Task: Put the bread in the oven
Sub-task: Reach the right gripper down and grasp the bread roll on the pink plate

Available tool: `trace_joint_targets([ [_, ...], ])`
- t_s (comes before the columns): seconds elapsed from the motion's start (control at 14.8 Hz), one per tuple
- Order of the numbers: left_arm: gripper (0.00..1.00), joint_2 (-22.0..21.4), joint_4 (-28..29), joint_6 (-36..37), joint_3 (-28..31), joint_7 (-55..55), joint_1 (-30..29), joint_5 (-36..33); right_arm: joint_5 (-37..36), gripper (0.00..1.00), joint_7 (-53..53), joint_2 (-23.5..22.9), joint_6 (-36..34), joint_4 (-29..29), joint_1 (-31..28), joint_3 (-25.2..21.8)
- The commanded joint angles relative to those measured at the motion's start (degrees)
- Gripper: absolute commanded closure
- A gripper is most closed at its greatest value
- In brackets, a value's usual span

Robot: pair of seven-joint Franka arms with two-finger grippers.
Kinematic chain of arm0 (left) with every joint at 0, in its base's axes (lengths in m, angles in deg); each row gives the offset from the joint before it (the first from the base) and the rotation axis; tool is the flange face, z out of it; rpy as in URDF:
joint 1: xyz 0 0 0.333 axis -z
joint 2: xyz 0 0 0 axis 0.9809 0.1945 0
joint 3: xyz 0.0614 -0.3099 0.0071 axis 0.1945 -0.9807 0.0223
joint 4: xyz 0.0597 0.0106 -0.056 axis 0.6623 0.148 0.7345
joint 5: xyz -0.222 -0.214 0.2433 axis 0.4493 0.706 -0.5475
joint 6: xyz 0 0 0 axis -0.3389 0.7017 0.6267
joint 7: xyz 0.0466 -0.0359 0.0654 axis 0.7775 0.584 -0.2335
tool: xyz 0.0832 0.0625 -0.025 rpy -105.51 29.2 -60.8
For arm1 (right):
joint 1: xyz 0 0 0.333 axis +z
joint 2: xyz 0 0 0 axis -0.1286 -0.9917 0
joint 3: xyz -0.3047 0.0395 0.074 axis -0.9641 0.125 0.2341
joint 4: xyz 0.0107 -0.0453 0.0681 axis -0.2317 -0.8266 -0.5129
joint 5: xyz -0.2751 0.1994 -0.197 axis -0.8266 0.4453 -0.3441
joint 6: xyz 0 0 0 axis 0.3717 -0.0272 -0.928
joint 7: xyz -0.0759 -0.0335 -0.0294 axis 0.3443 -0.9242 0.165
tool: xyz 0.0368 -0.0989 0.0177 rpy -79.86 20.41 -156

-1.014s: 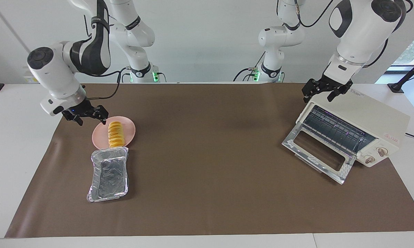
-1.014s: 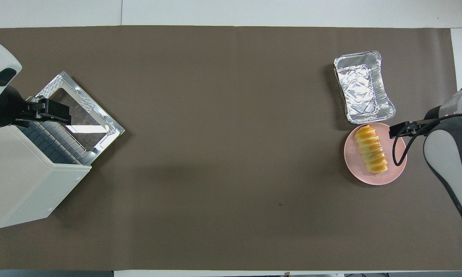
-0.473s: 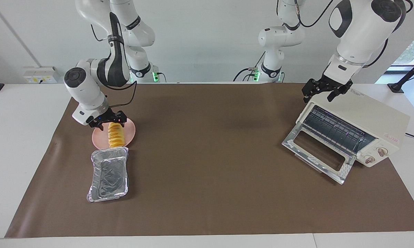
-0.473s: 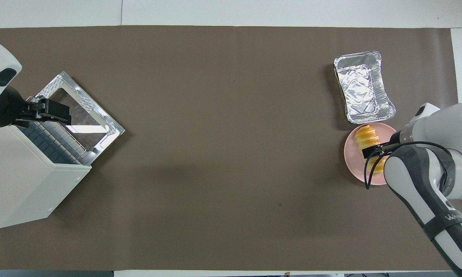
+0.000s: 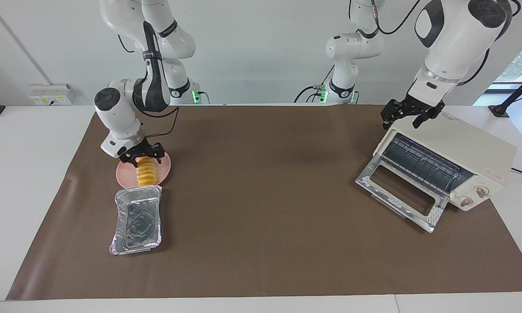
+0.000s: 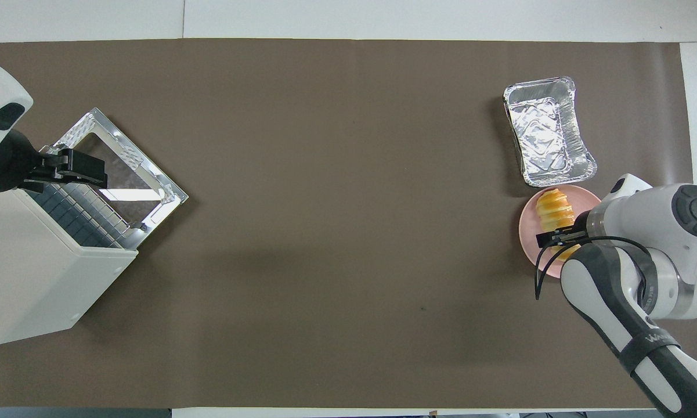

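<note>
My right gripper straddles the bread on the plate, grip not yet visibly firm. Left gripper waits, fingers apart, over the open oven. Risk: squeezing off-centre, loaf rolls away.

bread's near end under right claw
</note>
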Motion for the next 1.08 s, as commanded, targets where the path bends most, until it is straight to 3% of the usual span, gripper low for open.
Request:
trace_joint_targets([
  [0.0,0.00,-1.33,1.43,-0.29,-0.22,0.43,-0.66,0.98,0.31,0.41,1.64,1.98,2.47,-3.21,0.07,0.25],
  [0.14,0.00,-1.33,1.43,-0.29,-0.22,0.43,-0.66,1.07,0.31,0.56,2.96,1.89,2.39,-3.22,-0.02,0.25],
  [0.34,0.00,-1.33,1.43,-0.29,-0.22,0.43,-0.66,0.98,0.31,0.67,2.97,1.98,-1.27,-0.33,-0.11,0.25],
  [0.74,0.00,-1.33,1.43,-0.29,-0.22,0.43,-0.66,0.98,1.63,0.68,3.41,3.56,-21.75,12.76,-0.02,0.43],
  [1.01,0.00,-1.33,1.43,-0.29,-0.22,0.51,-0.66,1.07,1.63,0.67,2.80,1.11,-25.82,21.81,-0.02,0.52],
])
